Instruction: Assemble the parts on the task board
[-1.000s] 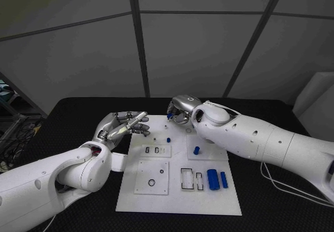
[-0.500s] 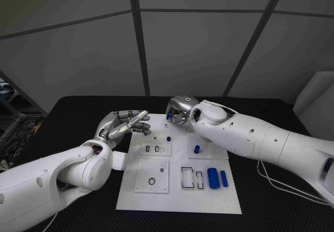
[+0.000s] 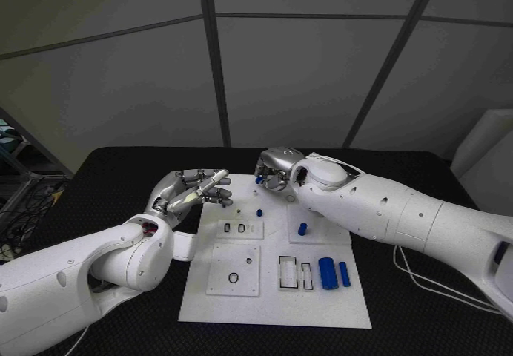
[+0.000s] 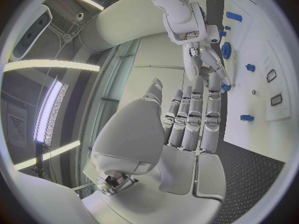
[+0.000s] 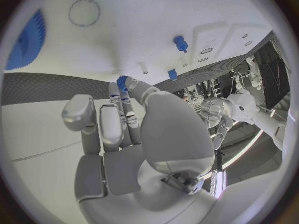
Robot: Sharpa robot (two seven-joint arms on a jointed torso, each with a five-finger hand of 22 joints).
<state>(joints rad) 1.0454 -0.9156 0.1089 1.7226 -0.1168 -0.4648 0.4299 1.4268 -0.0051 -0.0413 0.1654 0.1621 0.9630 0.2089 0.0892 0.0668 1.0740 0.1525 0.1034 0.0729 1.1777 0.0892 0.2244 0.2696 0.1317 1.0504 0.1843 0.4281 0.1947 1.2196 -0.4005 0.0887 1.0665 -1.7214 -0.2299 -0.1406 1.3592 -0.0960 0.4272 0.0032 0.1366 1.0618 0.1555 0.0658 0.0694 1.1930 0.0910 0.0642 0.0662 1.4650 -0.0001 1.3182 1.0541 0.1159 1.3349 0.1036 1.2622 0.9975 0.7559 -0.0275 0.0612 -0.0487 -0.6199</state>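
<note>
Blue part (image 3: 260, 179), small, rigid and likely light, is sitting pinched in the right hand (image 3: 276, 172) fingers (image 5: 122, 97) over the far edge of the task board (image 3: 273, 300); left hand (image 3: 193, 190) is hovering, holding nothing, fingers nearly straight.

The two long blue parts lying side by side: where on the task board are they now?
In the head view the two long blue parts lie on the task board near its right edge, just right of two rectangular slots and below the right arm.

robot lab, grey panelled walls (image 3: 128, 81), black table (image 3: 118, 167), ceiling strip lights (image 4: 51, 109)
</note>
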